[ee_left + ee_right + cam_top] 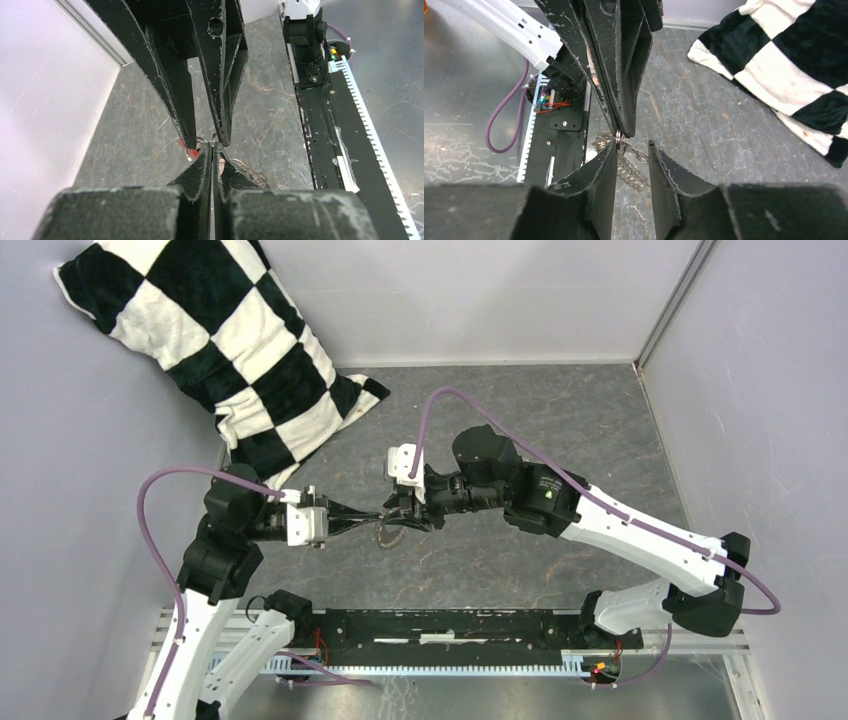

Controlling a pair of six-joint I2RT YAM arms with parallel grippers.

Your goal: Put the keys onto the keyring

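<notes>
Black-and-white checked pillow [230, 340] lies at the far left of the table [560, 410], well apart from your work. Mid-table, your left gripper [212, 162] is pinched closed on the keyring [629, 172], whose loop hangs downward, pieces trailing. Your right gripper [631, 146], fingers parted, straddles it, crowding the view.

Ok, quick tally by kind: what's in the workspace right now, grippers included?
grippers: 2 (left gripper, right gripper)
keyring: 1
red tag: 1, on the keyring
checkered cushion: 1
loose keys: 0 that I can make out
Total: 5
</notes>
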